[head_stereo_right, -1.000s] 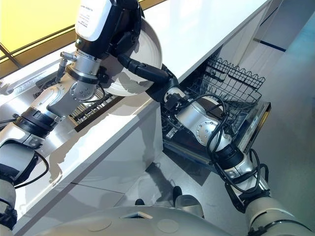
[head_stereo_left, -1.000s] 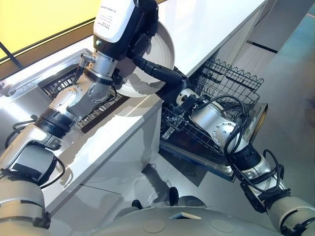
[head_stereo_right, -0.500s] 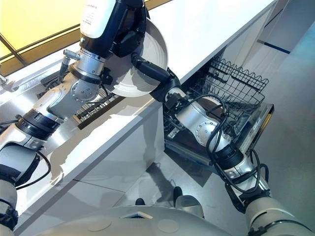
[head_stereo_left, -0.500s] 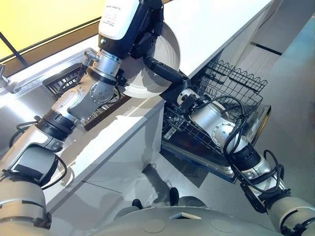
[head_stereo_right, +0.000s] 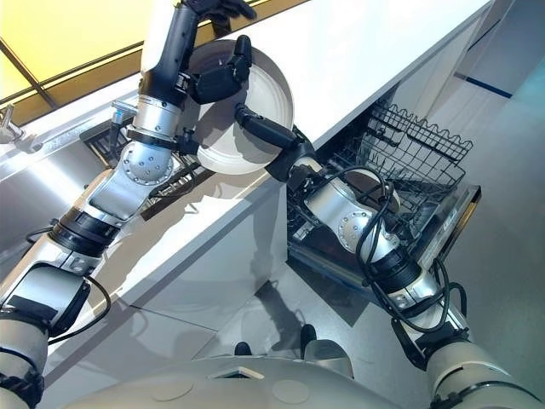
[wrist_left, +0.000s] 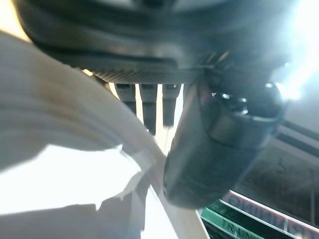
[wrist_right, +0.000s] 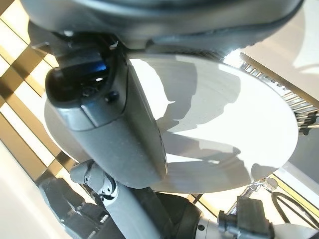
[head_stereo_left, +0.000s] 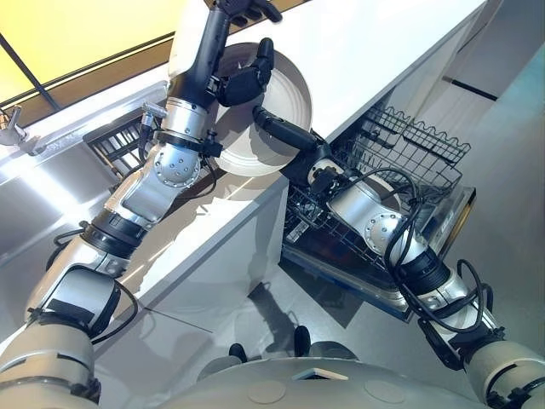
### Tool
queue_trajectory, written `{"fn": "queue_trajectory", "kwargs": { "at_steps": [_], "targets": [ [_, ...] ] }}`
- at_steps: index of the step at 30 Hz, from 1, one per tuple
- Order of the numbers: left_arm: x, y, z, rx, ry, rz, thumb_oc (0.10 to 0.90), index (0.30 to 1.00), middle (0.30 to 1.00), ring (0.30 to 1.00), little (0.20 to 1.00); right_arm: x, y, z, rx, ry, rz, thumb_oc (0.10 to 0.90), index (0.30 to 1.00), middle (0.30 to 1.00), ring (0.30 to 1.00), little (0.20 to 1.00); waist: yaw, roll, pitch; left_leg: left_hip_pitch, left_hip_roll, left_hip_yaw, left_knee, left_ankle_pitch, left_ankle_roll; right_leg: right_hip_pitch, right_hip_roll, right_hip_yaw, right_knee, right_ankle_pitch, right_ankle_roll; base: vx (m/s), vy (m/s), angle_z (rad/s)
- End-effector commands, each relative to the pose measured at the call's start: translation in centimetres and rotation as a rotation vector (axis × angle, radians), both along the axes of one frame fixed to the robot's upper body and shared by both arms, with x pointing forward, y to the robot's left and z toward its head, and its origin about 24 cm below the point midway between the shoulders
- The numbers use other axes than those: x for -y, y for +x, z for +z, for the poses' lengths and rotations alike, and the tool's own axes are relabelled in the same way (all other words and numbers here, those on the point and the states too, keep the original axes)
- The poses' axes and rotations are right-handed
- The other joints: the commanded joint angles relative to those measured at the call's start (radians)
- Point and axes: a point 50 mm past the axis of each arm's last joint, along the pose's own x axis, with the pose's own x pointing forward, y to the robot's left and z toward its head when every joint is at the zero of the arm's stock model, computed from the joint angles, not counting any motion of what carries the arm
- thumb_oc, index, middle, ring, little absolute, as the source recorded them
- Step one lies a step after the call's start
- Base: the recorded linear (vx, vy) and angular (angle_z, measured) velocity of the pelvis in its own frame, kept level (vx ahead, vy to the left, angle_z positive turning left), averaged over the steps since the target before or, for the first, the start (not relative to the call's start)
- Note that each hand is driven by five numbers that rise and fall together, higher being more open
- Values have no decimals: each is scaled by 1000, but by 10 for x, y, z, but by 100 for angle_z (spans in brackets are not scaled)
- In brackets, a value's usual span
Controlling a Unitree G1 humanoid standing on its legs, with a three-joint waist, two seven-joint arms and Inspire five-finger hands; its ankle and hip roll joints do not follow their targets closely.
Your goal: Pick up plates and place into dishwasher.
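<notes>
A white plate is held up on edge above the white counter, between both hands. My left hand reaches in from above the sink, thumb curled over the plate's face and fingers open beyond its rim. The left wrist view shows the plate wedged beside that thumb. My right hand comes up from the dishwasher side and pinches the plate's lower edge. In the right wrist view its thumb lies across the plate.
The dishwasher's lower wire rack is pulled out over the open door, right of the counter's end. A dark dish rack sits in the steel sink, with a faucet at the far left.
My left forearm has swung upright and its hand has turned on the plate. The plate has shifted slightly right, toward the counter's end. My right hand has stayed on its lower edge.
</notes>
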Motion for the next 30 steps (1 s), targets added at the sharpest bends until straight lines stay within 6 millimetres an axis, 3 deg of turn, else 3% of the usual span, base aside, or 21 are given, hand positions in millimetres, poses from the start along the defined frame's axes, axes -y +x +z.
{"fn": "queue_trajectory", "kwargs": {
  "at_steps": [1, 5, 9, 12, 15, 16, 20, 24, 28, 30],
  "targets": [
    [-59, 7, 29, 40, -88, 208, 800, 900, 900, 900, 900, 20, 4, 100, 474, 159, -138, 100, 300, 300, 300, 200, 15, 7, -81, -46, -9, -30, 2, -25, -10, 16, 48, -9, 73, -114, 33, -8, 9, 6],
    [-86, 4, 36, 23, -239, 234, 800, 900, 900, 900, 900, 56, 1, 130, 780, -33, -452, 100, 300, 300, 300, 200, 18, 15, -83, -47, -12, -34, 3, -27, -9, 19, 48, -6, 73, -120, 30, 0, 14, 5],
    [-101, 1, 35, 39, -346, 265, 800, 900, 900, 900, 900, 82, -4, 154, 965, -154, -721, 100, 300, 300, 300, 200, 18, 24, -86, -43, -17, -38, 5, -37, -7, 23, 47, 1, 74, -129, 26, 2, 6, 1],
    [-109, -2, 37, 53, -349, 306, 800, 900, 900, 900, 900, 106, -7, 162, 1071, -328, -972, 100, 300, 300, 300, 200, 16, 27, -86, -37, -19, -41, 5, -43, -6, 28, 46, 0, 75, -135, 26, 0, 0, 0],
    [-118, -5, 37, 47, -341, 332, 800, 900, 900, 900, 900, 143, -7, 162, 1116, -578, -1219, 100, 300, 300, 300, 200, 15, 28, -86, -34, -21, -48, 5, -45, -5, 32, 46, -1, 73, -139, 27, 7, 4, 3],
    [-123, -8, 36, 40, -330, 348, 800, 900, 900, 900, 900, 165, -6, 161, 1086, -687, -1316, 100, 300, 300, 300, 200, 15, 27, -87, -33, -22, -50, 5, -46, -6, 35, 46, -3, 71, -139, 28, 13, 3, 8],
    [-137, -16, 32, 27, -335, 373, 800, 900, 900, 900, 900, 218, -11, 146, 942, -811, -1459, 100, 300, 300, 300, 200, 12, 27, -83, -36, -22, -54, 4, -45, -8, 39, 46, -3, 65, -137, 30, 5, 3, 3],
    [-145, -19, 27, 12, -347, 390, 800, 900, 900, 900, 900, 241, -12, 125, 820, -950, -1478, 100, 300, 300, 300, 200, 7, 30, -78, -37, -24, -55, 4, -46, -7, 36, 46, 0, 71, -140, 30, -3, 11, 1],
    [-156, -25, 19, -13, -348, 417, 800, 900, 900, 900, 900, 267, -16, 70, 607, -1172, -1337, 100, 300, 300, 300, 200, -8, 35, -69, -35, -25, -47, 2, -46, -5, 29, 43, -1, 80, -143, 33, -7, 43, 0],
    [-159, -29, 13, -29, -345, 417, 800, 900, 900, 900, 900, 274, -21, 45, 525, -1196, -1268, 100, 300, 300, 300, 200, -11, 37, -67, -35, -24, -41, 2, -47, -4, 26, 41, -1, 86, -145, 34, 3, 38, 0]
  ]
}}
